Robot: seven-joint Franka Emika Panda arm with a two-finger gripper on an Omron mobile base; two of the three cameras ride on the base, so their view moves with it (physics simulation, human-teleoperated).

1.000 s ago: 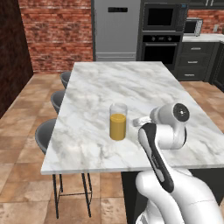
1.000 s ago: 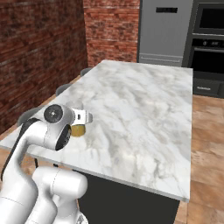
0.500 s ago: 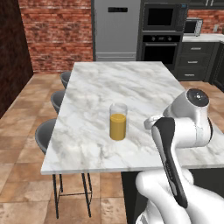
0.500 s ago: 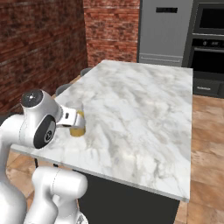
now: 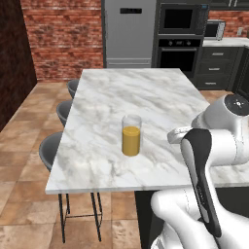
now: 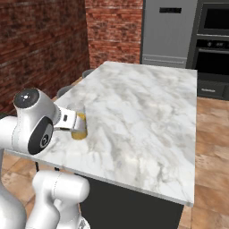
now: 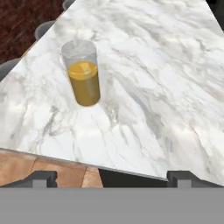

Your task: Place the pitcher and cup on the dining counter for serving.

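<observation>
- The fingers (image 7: 43, 178) stand wide apart with nothing between them; the 2 tips rise at the bottom of the hand view, over the near edge of the counter.
- The gripper (image 7: 111, 178) is well back from the pitcher (image 7: 83, 78), whereas 1 second ago the hand sat just beside the glass, so the hand has let go and withdrawn.
- The pitcher (image 5: 131, 134) stands upright on the dining counter (image 5: 141, 92), near its front edge, juice filling the lower half.
- In the right base view the pitcher (image 6: 80, 127) shows partly behind the arm's wrist.
- The arm has drawn straight back and folded back over the base within the last second.
- My reading: the pitcher's half of the task looks done, since it rests on the marble unsupported.
- The cup remains to be fetched; that is likely the next errand.
- Stools (image 5: 51, 148) line the counter's left side.
</observation>
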